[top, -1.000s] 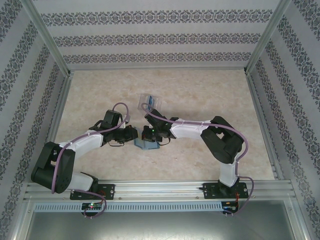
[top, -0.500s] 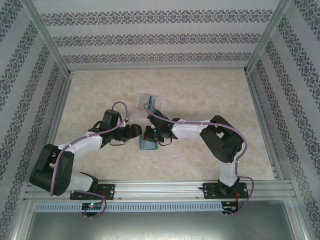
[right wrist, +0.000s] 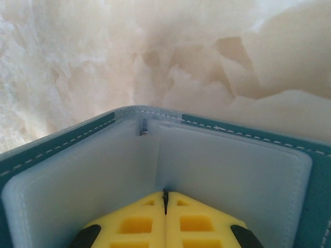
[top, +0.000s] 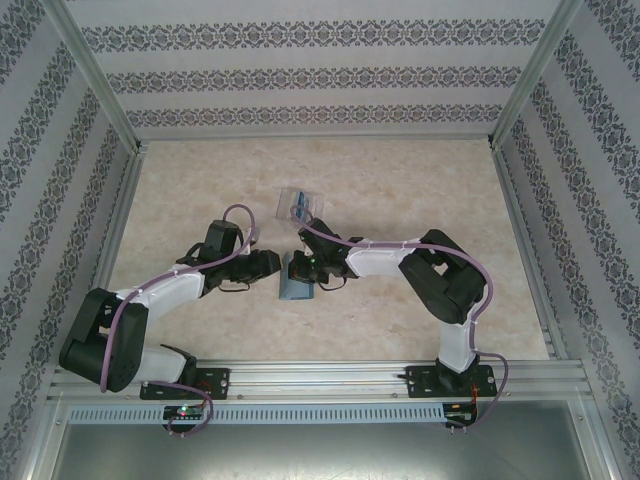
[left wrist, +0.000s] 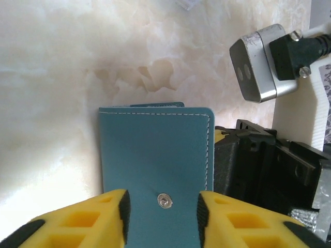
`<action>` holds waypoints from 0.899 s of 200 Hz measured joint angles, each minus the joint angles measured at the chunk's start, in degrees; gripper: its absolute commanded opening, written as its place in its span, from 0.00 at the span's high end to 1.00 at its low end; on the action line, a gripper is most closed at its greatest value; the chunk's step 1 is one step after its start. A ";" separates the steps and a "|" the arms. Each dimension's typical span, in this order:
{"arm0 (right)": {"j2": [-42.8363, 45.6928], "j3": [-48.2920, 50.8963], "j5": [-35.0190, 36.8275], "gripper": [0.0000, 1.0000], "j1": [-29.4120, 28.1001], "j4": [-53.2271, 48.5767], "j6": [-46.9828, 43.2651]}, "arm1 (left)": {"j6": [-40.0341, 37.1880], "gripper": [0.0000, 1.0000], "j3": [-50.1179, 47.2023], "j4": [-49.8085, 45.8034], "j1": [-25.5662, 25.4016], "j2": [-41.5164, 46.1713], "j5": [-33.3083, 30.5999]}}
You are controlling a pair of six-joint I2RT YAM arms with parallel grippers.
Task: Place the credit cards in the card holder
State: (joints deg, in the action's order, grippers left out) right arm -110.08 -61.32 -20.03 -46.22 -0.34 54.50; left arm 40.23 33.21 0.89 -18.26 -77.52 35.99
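The left gripper (left wrist: 162, 199) has its yellow fingers (left wrist: 88, 219) apart. They straddle the near end of a teal folding wallet (left wrist: 155, 150), and the wallet's small metal snap (left wrist: 164, 202) lies midway between them. The inner edges of the fingers fall inside the wallet's outline, so they are not pinching its sides. The wallet stands partly open on the marbled table (left wrist: 62, 77), its stitched edge running away from this gripper.

Just beside the wallet's right edge in the left wrist view is the black body of the right arm (left wrist: 248, 165), with its wrist camera (left wrist: 261, 64) above.

The right gripper (right wrist: 165, 199) has its two yellow fingers pressed together, with only a thin dark seam between them. I cannot tell whether anything thin is caught in that seam. Right beyond the tips, the wallet's pale lining (right wrist: 222, 165) spreads to either side of a central fold (so from this side the wallet stands partly open).

From above, the two grippers meet over the wallet (top: 296, 288) near the table's middle. The card holder (top: 290, 203) lies apart from them, further out toward the back wall. A blue card (top: 303, 208) shows inside its clear walls, though it is too small to see how it sits.
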 measured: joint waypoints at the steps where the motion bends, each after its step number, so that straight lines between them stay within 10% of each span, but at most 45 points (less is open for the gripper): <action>1: 0.00 0.00 0.00 0.92 0.00 0.00 0.00 | 0.00 0.40 0.00 -0.02 0.00 0.00 0.04; 124: -0.02 0.00 -0.61 0.78 0.00 0.11 -0.85 | 0.52 0.47 -0.11 1.84 0.00 -2.69 1.55; 180: -0.22 0.00 -0.83 0.77 0.00 0.28 -0.90 | -0.98 0.70 0.61 1.88 0.00 -3.43 1.75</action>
State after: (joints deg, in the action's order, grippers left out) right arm -110.30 -61.32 -20.86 -46.22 -0.05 53.60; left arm 39.24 33.82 2.76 -18.26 -80.95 37.74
